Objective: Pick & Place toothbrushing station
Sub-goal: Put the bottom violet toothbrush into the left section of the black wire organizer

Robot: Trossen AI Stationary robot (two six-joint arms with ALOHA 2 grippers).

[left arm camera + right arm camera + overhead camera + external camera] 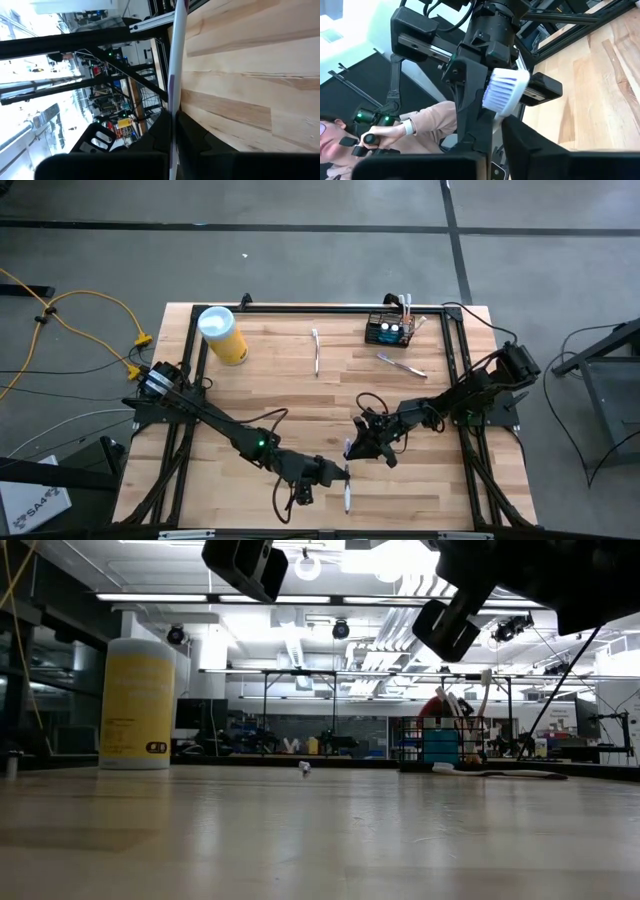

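Both grippers clamped one toothbrush (347,480) mid-table: left gripper (343,473) on its handle, right gripper (352,448) near the bristles. Basket (388,330) sat at the far edge. Left should release before right lifts away.

my left arm reaches in high from the middle of the left edge toward the table's front middle, and my left gripper (338,474) is clamped tight on a thin handle. my right arm comes in from the right edge, elbow bent, with my right gripper (352,448) just beside the left one, its fingers pinched around the bristled end.
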